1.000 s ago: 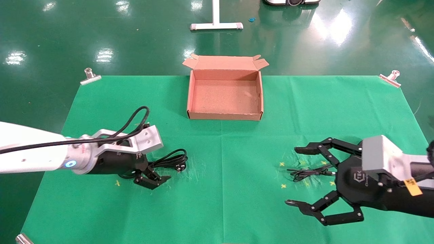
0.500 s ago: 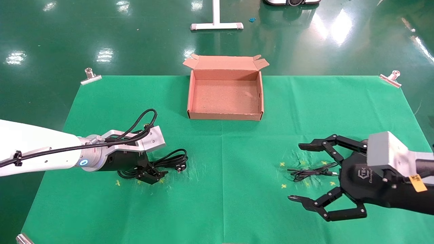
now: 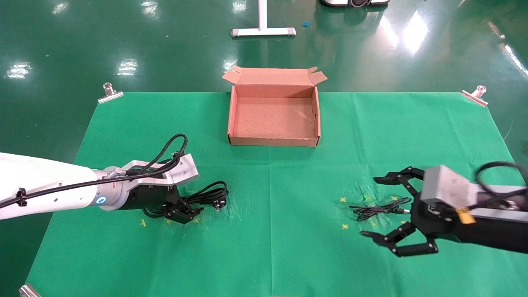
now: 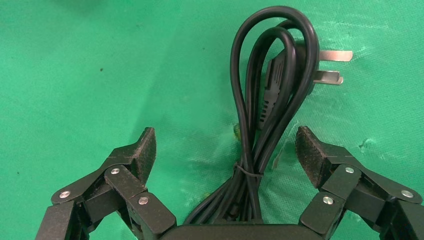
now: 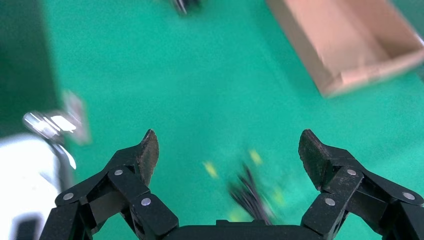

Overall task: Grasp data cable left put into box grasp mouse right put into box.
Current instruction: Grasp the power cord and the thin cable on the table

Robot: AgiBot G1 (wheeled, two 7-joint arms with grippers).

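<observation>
Since the cardboard box (image 3: 274, 110) at the middle of the table's far edge holds nothing, neither half of the task is done yet. The data cable (image 3: 201, 197) lies flat on the green cloth (image 3: 288, 247) in the left half of the table, toward the near edge, wound in long loops with its plug prongs pointing to the table's near edge. The left gripper (image 3: 184, 213) is low over the bundle. In the left wrist view its two fingers (image 4: 141, 152) stand wide apart, one on each side of the tied part of the cable, and neither pad touches it, so the grasp is prepared but not closed.

In the right half, also near the front edge, the right gripper (image 3: 381, 206) is spread wide around a thin black bundled cord (image 3: 373, 210), which lies among small yellow cross marks (image 3: 343, 199). The mouse itself cannot be seen; probably the gripper's body hides it.

What is left, by this judgement: to close on the cable, carry it to the box and drop it, and then do the same with the mouse.
</observation>
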